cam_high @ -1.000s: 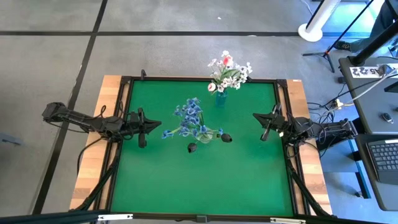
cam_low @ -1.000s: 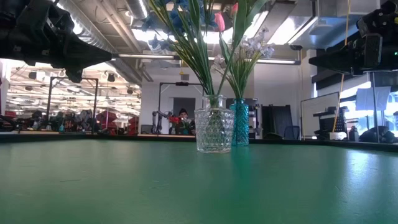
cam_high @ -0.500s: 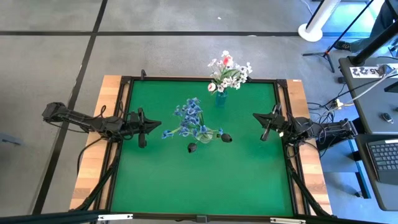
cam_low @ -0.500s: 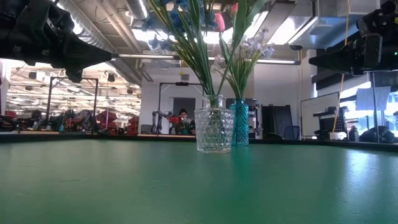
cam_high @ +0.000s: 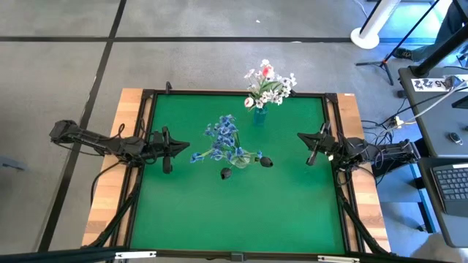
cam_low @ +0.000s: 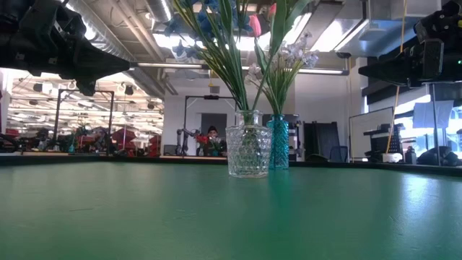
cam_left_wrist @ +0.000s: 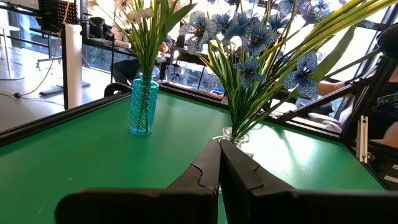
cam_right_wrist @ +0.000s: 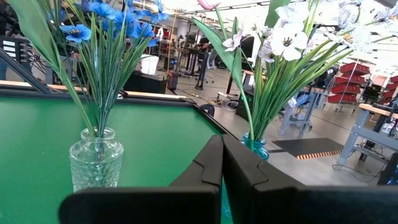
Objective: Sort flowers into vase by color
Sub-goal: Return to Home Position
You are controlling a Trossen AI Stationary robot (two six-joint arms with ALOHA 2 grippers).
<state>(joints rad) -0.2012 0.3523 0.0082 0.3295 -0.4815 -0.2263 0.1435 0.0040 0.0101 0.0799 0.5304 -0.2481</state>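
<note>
We see both arms raised at the sides of green table (cam_high: 219, 212): left gripper (cam_left_wrist: 219, 147) at left edge, right gripper (cam_right_wrist: 222, 142) at right edge, jaws pressed together on both, nothing held. Clear vase (cam_high: 246, 158) mid-table, blue flowers (cam_high: 223, 136) in it, black tulips (cam_high: 226, 173) hanging over near side. Blue vase (cam_high: 259, 114) at far edge, a bit right of centre, holds white flowers (cam_high: 275, 88) and pink tulip (cam_high: 268, 71)

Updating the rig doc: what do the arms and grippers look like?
Left arm and right arm: dark, slim jointed links, black cables at the bases. Left gripper and right gripper: two black wedge-shaped fingers each, tapering to tips. No markings visible.
</note>
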